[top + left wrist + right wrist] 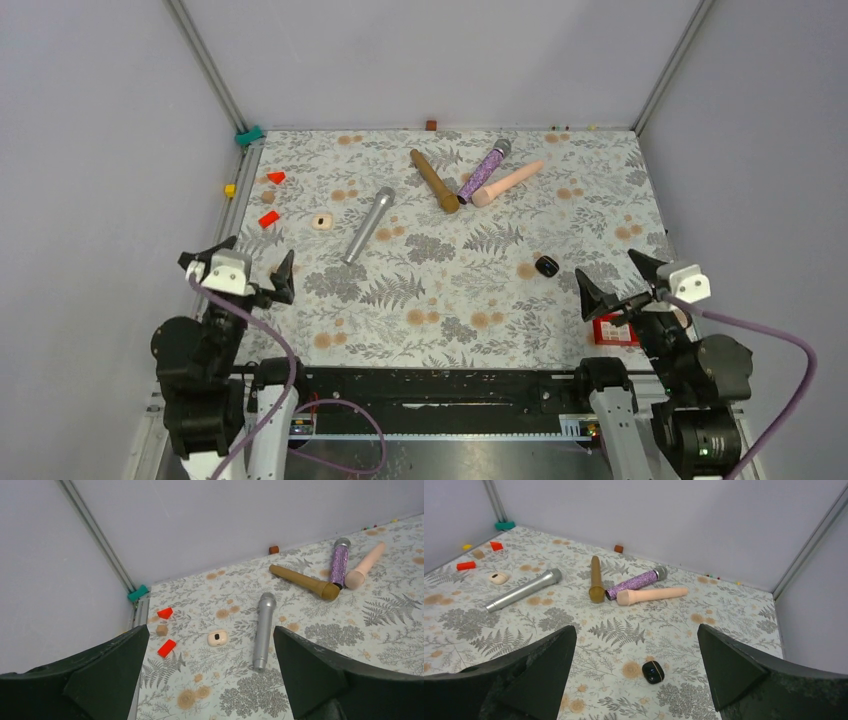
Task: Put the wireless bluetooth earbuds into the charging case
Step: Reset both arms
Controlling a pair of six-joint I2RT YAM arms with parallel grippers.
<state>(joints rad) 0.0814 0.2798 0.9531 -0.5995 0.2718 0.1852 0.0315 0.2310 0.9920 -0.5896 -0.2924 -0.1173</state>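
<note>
Both claws, the left gripper (258,270) and right gripper (618,280), are hanging wide open and empty, while the beige case (321,222) and black case (547,266) are lying closed, so earbuds inside cannot be judged.

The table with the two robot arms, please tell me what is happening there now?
Nothing is being held. The left gripper and right gripper both hang open near the arms' bases. A small black earbud case lies shut on the floral table near the right arm; a beige one lies on the left, beside a silver microphone. Brown, purple and pink microphones lie farther back. No loose earbuds show, so they may sit inside a case or be out of sight.
</note>
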